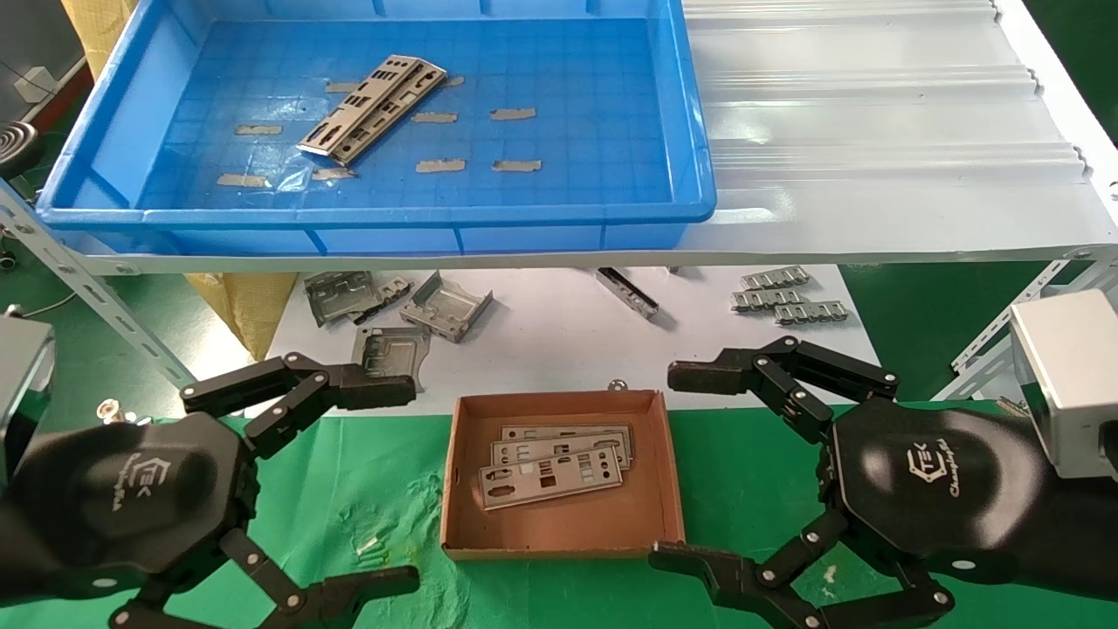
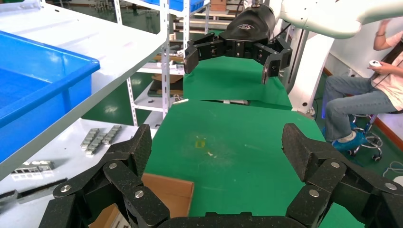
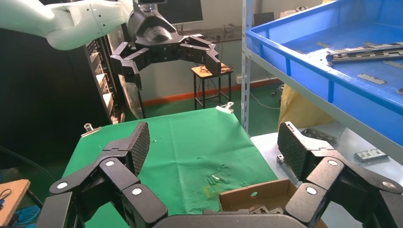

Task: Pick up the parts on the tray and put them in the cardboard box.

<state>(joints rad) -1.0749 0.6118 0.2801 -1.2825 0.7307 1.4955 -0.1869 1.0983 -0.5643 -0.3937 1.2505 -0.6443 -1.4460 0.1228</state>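
Still risky: silver punched metal plates stacked in far big blue plastic tray, likely lifting together or slipping; left gripper, right gripper gaping, empty, flanking near brown cardboard box.

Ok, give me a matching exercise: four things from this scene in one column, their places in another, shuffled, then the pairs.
Things:
1. tray
2. cardboard box
3. left gripper
4. right gripper

Places:
A. on the green cloth between the grippers
B. open, on the box's right side
C. up on the white shelf
D. open, on the box's left side

Pairs: 1-C, 2-A, 3-D, 4-B
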